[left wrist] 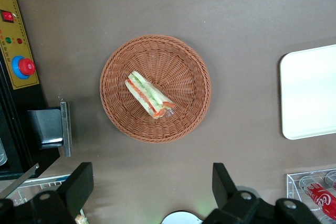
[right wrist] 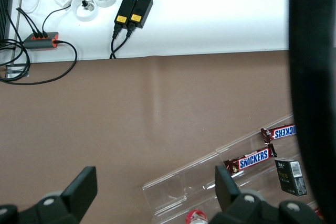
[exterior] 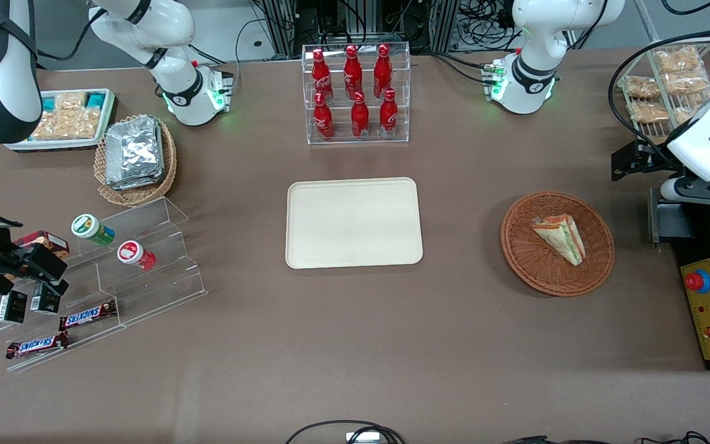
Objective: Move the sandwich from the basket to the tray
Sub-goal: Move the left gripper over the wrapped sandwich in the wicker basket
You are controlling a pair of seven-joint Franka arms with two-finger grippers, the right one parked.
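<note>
Only the two spread, empty fingertips of the gripper (left wrist: 149, 192) show, hanging high above the wicker basket (left wrist: 121, 114) where the wrapped sandwich (left wrist: 148, 95) lies, well apart from the cream tray (exterior: 354, 223).

Bystanders around the bottle rack (exterior: 355, 94)
Foil packets (exterior: 134, 151) and Snickers bars (exterior: 87, 316) lie toward the parked arm's end from it.

A robotics lab, probably: Franka arm bases (exterior: 524, 80) bolted to the table, cable tangle (exterior: 484, 15), emergency-stop box (exterior: 709, 308).
</note>
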